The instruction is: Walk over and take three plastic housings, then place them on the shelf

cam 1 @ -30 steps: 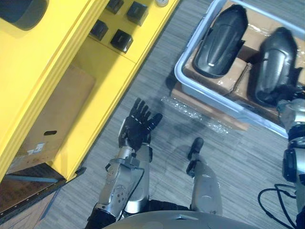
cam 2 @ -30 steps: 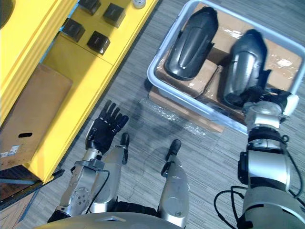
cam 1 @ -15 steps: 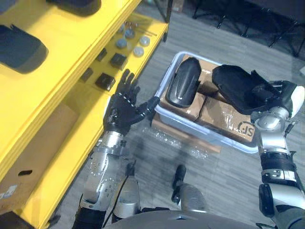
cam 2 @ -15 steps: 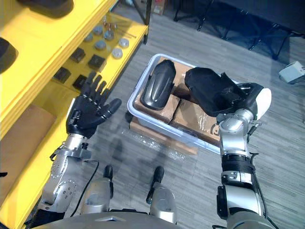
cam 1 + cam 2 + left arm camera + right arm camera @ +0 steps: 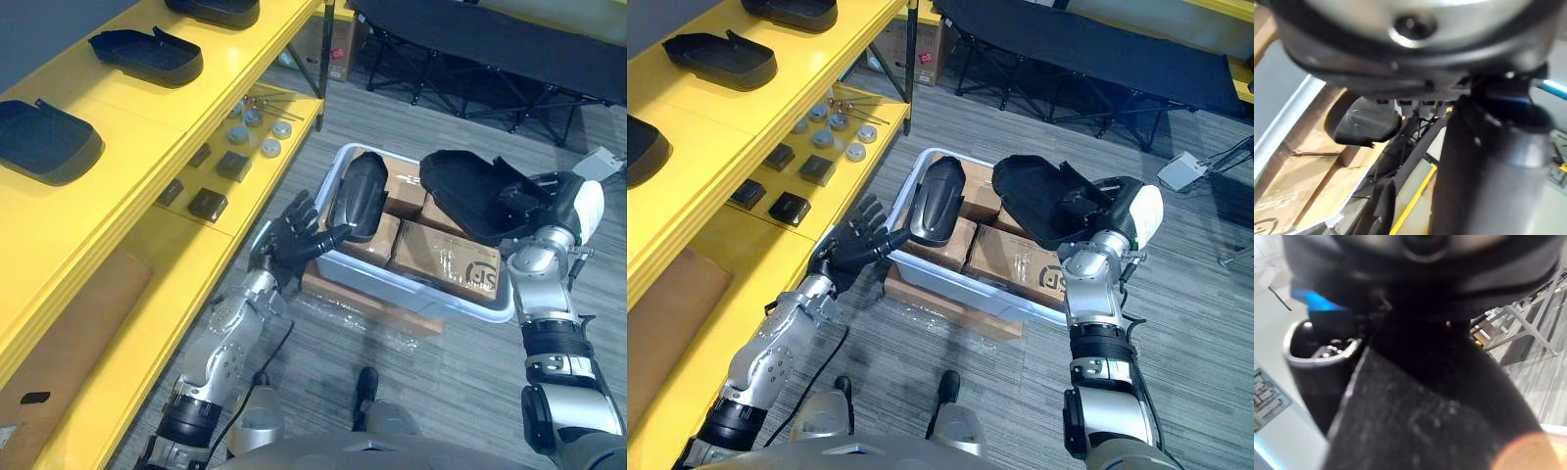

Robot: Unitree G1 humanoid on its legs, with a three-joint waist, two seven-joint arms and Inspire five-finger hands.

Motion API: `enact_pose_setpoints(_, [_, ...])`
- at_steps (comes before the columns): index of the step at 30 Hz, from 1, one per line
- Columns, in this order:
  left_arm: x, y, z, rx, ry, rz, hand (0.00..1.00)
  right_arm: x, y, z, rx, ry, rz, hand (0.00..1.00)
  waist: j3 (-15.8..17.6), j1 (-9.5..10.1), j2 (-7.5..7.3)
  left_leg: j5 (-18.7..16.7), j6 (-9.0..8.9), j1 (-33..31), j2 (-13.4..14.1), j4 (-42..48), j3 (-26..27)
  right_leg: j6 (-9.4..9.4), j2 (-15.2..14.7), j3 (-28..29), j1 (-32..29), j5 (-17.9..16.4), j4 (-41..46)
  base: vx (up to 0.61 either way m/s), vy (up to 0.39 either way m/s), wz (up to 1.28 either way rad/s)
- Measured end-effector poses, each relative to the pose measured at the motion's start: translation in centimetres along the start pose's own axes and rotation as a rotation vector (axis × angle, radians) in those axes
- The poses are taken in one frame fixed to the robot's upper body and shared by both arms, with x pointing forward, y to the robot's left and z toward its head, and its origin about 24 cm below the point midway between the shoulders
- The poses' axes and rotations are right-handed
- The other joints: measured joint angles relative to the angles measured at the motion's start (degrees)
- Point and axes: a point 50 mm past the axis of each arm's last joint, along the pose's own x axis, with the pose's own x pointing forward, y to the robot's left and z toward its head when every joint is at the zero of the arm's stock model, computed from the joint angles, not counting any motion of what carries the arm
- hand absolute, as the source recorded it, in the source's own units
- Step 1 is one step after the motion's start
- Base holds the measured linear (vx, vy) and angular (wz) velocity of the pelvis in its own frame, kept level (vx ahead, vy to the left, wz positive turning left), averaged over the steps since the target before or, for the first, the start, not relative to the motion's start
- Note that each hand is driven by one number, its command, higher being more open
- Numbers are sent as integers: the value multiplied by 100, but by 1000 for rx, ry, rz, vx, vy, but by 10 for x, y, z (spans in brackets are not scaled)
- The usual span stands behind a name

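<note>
My right hand (image 5: pixel 1104 208) is shut on a black plastic housing (image 5: pixel 1043 199), held tilted above the pale bin (image 5: pixel 392 284). A second black housing (image 5: pixel 357 195) lies on the cardboard boxes (image 5: pixel 446 259) in the bin's left part; it also appears in the left wrist view (image 5: pixel 1364 125). My left hand (image 5: pixel 292 241) hangs open, fingers spread, just beside the bin's left rim and holds nothing. Three more black housings (image 5: pixel 44 142) (image 5: pixel 147 57) (image 5: pixel 216 10) rest on the top level of the yellow shelf (image 5: pixel 127 147) at the left.
The shelf's lower level carries small black blocks (image 5: pixel 208 204) and grey discs (image 5: pixel 269 147). A cardboard sheet (image 5: pixel 59 343) leans in the bottom level. The bin stands on a low board with plastic wrap (image 5: pixel 362 308). A dark folding frame (image 5: pixel 470 49) stands behind.
The camera has risen and swung, shifting the whole picture. My right hand has lifted its housing up out of the bin. My left hand stays open, now near the bin's rim.
</note>
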Motion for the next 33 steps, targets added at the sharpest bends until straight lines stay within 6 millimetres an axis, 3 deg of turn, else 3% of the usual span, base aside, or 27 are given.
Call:
enact_pose_setpoints(4, [1,11,-28,-78,185,28,100,0,-4,19,3,-153,-20,0,-90,-125,-12,-7,7,8,0,-4,16,1,1,15,-5,4,-3,2,3,-1])
enact_pose_setpoints(8, [3,8,-43,-201,290,4,100,0,-8,35,-5,-317,-23,0,-117,-220,-37,-10,11,14,-2,-3,23,2,0,24,-3,12,-3,1,4,-1])
enact_pose_setpoints(13, [16,-14,-40,-362,314,-93,100,-12,0,53,19,-481,25,0,-122,-274,-29,-18,20,84,-2,-5,134,-7,-7,141,-5,39,-7,-38,14,-11])
enact_pose_setpoints(17, [24,-28,-34,-486,254,-137,100,-21,7,54,21,-532,68,0,-127,-368,-21,-20,25,92,-26,-5,149,-3,-31,155,-6,41,-7,-7,4,-2])
enact_pose_setpoints(21, [30,-35,-26,-671,164,-133,100,-39,17,36,1,-516,128,0,-204,-418,43,-23,28,99,-28,-22,164,-2,-32,157,-13,42,-6,0,0,0])
enact_pose_setpoints(25, [39,-32,-16,-795,84,-98,100,-55,27,20,-25,-485,186,0,-241,-430,107,-23,29,118,-31,-25,169,-1,-33,161,-2,43,-5,0,0,0])
enact_pose_setpoints(33, [41,-21,-20,-888,60,20,100,-72,40,26,71,-535,226,0,-244,-483,104,-23,28,198,-31,-28,186,-4,-37,166,56,40,-7,-12,3,-1])
